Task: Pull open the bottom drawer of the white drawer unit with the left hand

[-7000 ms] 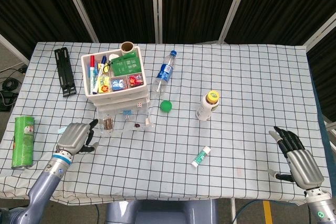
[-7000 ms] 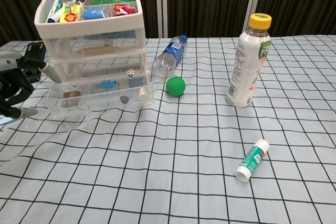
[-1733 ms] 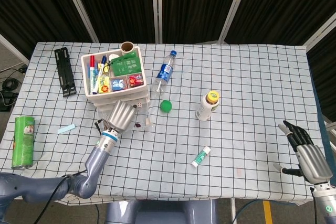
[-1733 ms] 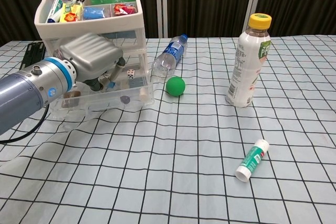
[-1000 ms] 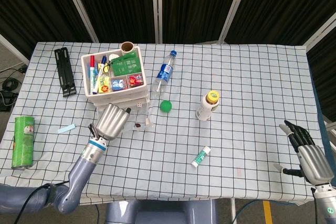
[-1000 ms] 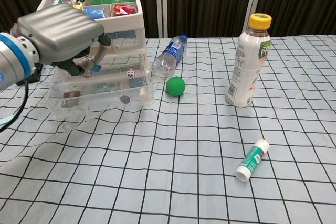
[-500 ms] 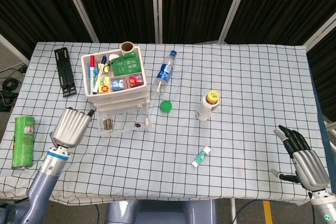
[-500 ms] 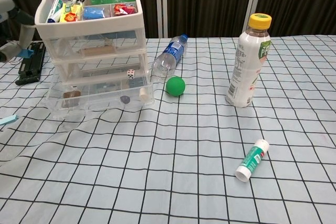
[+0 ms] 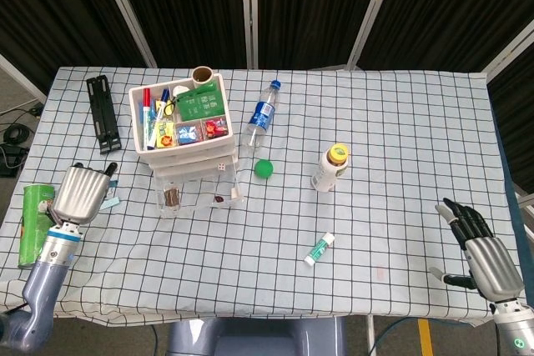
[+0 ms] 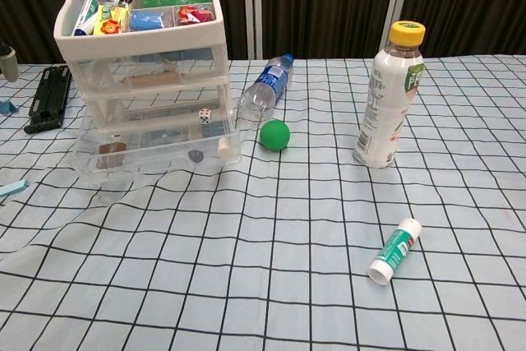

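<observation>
The white drawer unit (image 9: 178,132) stands at the back left with a tray of pens and small items on top. Its clear bottom drawer (image 9: 198,195) sticks out toward me, also clear in the chest view (image 10: 154,151), with a few small bits inside. My left hand (image 9: 78,193) hovers well left of the unit, touching nothing, fingers bent down. Only a sliver of the left hand (image 10: 6,61) shows at the chest view's edge. My right hand (image 9: 484,257) hovers empty at the front right corner, fingers spread.
A green can (image 9: 33,224) lies just left of my left hand, a blue paper slip (image 10: 11,189) beside it. A black rack (image 9: 102,112), water bottle (image 9: 261,118), green ball (image 9: 264,169), yellow-capped bottle (image 9: 331,167) and small tube (image 9: 319,248) lie around.
My left hand has drawn back from the front of the drawer unit to the far left near the can. The bottom drawer stays pulled out. The right hand barely moved.
</observation>
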{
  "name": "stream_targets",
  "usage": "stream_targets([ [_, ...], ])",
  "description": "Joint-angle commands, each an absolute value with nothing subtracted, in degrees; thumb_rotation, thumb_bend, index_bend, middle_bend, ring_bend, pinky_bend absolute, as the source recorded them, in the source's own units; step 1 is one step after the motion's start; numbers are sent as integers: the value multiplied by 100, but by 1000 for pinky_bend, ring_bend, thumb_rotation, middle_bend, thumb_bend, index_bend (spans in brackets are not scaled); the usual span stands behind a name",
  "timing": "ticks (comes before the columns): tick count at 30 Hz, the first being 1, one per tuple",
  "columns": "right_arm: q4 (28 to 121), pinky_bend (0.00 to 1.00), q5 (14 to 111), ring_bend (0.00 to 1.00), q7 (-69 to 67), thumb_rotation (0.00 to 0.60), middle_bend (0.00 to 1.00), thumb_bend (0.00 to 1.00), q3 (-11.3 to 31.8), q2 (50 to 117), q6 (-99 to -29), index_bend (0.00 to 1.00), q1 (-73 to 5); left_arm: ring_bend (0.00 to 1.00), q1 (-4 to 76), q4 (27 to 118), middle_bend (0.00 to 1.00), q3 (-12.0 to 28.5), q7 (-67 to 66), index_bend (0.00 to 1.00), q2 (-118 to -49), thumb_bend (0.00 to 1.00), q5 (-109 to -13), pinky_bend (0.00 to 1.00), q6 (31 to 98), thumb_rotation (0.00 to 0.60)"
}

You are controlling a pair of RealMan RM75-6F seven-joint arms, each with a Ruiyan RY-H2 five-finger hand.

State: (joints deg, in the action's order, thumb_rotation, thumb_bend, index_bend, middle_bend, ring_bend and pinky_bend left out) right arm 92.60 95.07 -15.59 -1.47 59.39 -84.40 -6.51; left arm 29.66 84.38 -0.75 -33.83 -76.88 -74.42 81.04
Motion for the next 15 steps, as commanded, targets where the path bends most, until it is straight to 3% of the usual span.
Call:
stream_targets([
  [1,9255,0,9524,0,-1548,600,0,17,-155,5945,-8438,0,-653,550,2864,8384,492,28,-3267,262,-7769,381,-7452,488,8113,600],
  [7,9249,0,9560,0,-1504,600,0,17,-170,5965,-8446,0,-651,287,2633,8490,230,173,-2764,153,-7806,299,-7348,272,8179,600],
  [11,9233,0,9545,0,-1461,600,0,16,-159,5989,-8439,0,-656,202,2393,8555,156,183,-2126,127,-7805,299,-7537,238,8406,600],
  [15,9198,0,9512,0,-1349,600,0,17,-140,6044,-8413,0,-668,103,2026,8404,60,89,-1571,100,-7981,291,-8074,162,9115,600],
])
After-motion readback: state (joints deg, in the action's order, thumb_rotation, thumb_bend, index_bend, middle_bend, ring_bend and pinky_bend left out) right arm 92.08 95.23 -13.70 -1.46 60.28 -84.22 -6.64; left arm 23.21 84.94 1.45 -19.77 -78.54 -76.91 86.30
